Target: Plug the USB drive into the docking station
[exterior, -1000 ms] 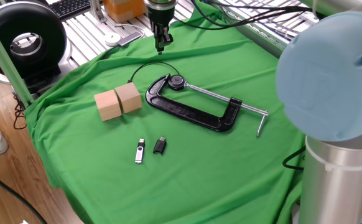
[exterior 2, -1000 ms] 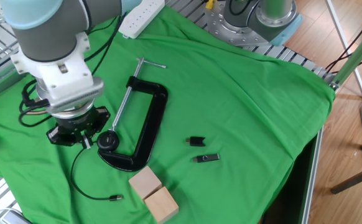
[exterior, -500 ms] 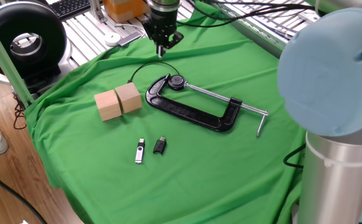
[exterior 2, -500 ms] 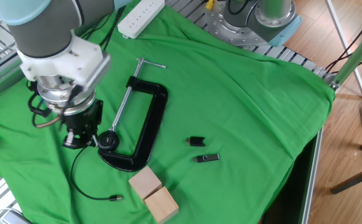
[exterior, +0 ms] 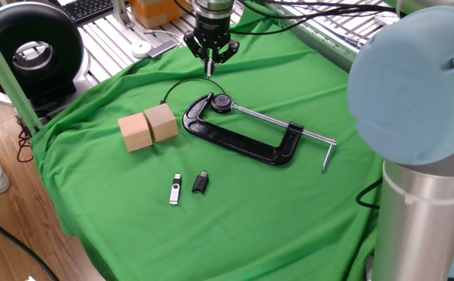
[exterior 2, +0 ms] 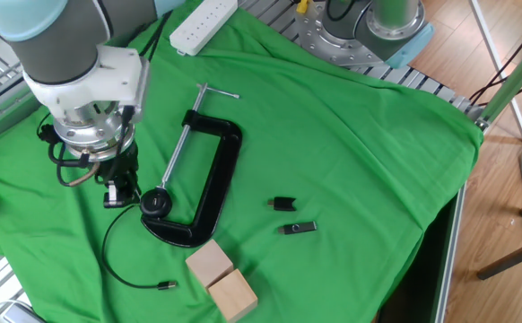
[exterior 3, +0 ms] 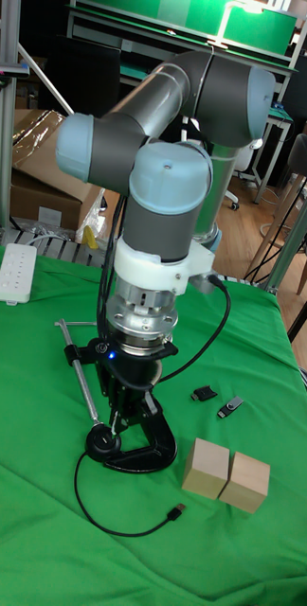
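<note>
The USB drive (exterior: pixel 175 189) (exterior 2: pixel 298 228) (exterior 3: pixel 230 408), silver and black, lies flat on the green cloth well in from its edges. Just beside it lies the docking station (exterior: pixel 200 183) (exterior 2: pixel 283 204) (exterior 3: pixel 204 393), a small black block with a short connector; the two are apart. My gripper (exterior: pixel 209 69) (exterior 2: pixel 120 193) (exterior 3: pixel 118 426) hangs far from both, at the back of the cloth by the knob end of a C-clamp. Its fingers come together to a point, and I see nothing between them.
A black C-clamp (exterior: pixel 242 140) (exterior 2: pixel 216 170) lies across the middle. Two wooden blocks (exterior: pixel 149 127) (exterior 2: pixel 222 278) sit side by side near it. A thin black cable (exterior: pixel 182 83) (exterior 2: pixel 108 260) loops below the gripper. A white power strip (exterior 2: pixel 203 22) rests at the cloth's far edge.
The gripper has turned about its vertical axis and shifted slightly toward the clamp's knob. Nothing on the cloth has moved.
</note>
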Action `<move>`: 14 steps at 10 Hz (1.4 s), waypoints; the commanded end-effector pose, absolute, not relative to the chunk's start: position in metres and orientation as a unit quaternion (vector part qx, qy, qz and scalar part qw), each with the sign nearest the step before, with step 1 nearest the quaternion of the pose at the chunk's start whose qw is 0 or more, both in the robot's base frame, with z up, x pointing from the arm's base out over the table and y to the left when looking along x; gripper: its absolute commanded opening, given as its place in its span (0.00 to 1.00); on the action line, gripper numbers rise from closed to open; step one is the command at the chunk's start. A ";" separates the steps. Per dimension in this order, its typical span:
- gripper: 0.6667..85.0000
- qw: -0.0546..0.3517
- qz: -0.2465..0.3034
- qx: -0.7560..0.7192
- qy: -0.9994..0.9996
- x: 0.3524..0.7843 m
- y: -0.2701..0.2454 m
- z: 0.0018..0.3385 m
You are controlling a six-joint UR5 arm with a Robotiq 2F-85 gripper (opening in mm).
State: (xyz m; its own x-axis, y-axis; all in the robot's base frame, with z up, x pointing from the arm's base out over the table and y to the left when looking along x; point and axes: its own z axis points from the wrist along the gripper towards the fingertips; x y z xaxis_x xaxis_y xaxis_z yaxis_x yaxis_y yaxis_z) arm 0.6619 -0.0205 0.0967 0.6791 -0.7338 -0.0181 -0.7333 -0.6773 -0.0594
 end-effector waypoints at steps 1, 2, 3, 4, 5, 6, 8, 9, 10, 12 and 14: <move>0.01 0.056 -0.017 -0.939 0.338 0.670 -0.020 0.089; 0.01 0.062 -0.024 -0.941 0.333 0.674 -0.020 0.089; 0.01 0.061 -0.013 -0.943 0.327 0.667 -0.018 0.089; 0.01 0.057 -0.007 -0.949 0.311 0.662 -0.018 0.089; 0.01 0.045 -0.002 -0.955 0.292 0.657 -0.022 0.087; 0.01 0.024 -0.004 -0.956 0.292 0.654 -0.032 0.085; 0.01 0.035 -0.012 -0.956 0.292 0.654 -0.033 0.079; 0.01 0.044 -0.016 -0.955 0.292 0.654 -0.033 0.076; 0.01 0.043 -0.020 -0.955 0.292 0.654 -0.035 0.074; 0.01 0.032 -0.020 -0.956 0.292 0.647 -0.042 0.066; 0.01 0.034 -0.015 -0.956 0.292 0.641 -0.036 0.059</move>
State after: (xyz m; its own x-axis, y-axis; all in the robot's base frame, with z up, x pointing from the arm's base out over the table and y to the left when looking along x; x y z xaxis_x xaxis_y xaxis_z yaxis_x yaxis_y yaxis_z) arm 0.6470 -0.0390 0.0663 0.8303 -0.5571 0.0162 -0.5551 -0.8292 -0.0655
